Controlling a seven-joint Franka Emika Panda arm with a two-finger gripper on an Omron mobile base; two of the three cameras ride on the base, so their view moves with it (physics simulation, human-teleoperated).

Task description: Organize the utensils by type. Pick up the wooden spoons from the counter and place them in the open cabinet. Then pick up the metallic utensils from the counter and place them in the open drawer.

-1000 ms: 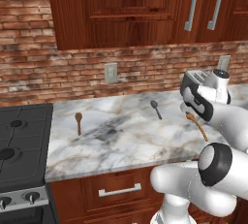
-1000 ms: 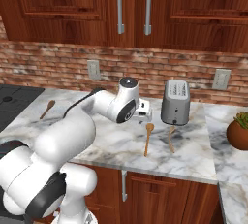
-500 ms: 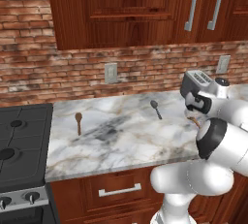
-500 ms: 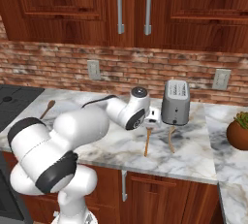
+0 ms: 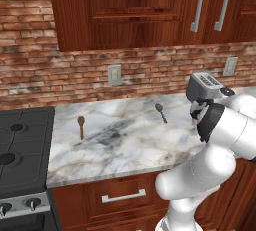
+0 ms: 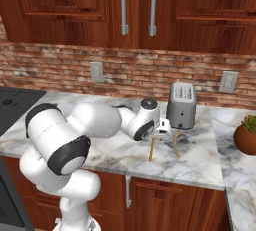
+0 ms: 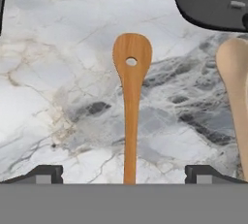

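Your claw (image 7: 124,172) hung with its jaws spread wide and nothing between them, straddling the handle of a tan wooden spoon (image 7: 131,97) with a hole in its bowl, which lay flat on the marble tabletop (image 7: 53,72). A second, paler wooden spoon (image 7: 236,92) lay just beside it. If you had come down off-centre, one finger could have landed on that paler neighbour or nudged it, and a thin flat handle on smooth stone looked likely to slide or roll out of a pinch.

The toaster (image 6: 181,106) stood close behind both spoons, so any forward overshoot risked bumping it. Farther along the tabletop, you had the dark grey metal spoon (image 5: 160,111) and a dark brown wooden spoon (image 5: 81,125), both well apart from your claw. The potted plant (image 6: 246,136) sat off to the side.
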